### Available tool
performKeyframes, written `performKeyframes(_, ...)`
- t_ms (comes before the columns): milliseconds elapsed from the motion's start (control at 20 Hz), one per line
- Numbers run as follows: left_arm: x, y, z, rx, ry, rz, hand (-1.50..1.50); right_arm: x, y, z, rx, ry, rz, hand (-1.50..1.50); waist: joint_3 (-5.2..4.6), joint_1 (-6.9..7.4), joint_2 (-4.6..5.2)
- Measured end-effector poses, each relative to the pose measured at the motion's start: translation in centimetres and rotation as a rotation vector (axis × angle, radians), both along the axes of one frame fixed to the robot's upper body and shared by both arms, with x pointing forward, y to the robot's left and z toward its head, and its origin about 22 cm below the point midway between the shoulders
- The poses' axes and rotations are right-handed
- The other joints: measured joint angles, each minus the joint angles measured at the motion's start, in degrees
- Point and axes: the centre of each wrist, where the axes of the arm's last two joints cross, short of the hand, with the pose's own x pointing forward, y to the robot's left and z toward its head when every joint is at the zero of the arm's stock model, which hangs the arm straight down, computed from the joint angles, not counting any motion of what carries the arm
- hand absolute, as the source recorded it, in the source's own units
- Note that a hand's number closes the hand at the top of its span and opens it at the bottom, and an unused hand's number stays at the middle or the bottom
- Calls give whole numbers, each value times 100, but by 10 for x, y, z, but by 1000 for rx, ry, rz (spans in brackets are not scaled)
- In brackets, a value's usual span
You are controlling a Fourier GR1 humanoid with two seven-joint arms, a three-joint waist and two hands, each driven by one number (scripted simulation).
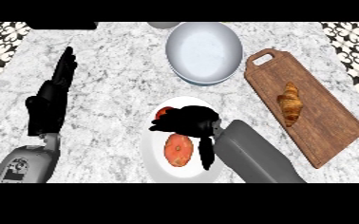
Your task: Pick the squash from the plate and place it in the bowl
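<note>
Curling right hand (188, 119) fingers near squash (164, 112) on plate (155, 163).

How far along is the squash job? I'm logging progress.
Done: the right hand has reached the plate. In hand: its fingers curl near the squash on the plate, still in plain view. Left: lifting and carrying to the bowl, which holds nothing. The left hand rests open at the left.

One plate (155, 163), one bowl (203, 47), one croissant (290, 103), one board (329, 128).
</note>
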Motion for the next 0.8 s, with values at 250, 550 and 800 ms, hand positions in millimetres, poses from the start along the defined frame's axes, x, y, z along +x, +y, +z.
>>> performKeyframes(250,3,4,6,-1,5,2,0,-1,10,-17,5,-4,11,-150,4,1,-25)
performKeyframes(550,5,3,4,2,2,-6,0,-1,17,-24,16,-47,54,150,13,8,-62)
performKeyframes(800,2,6,5,-2,2,-7,0,-6,24,-33,74,-120,94,150,30,40,-81)
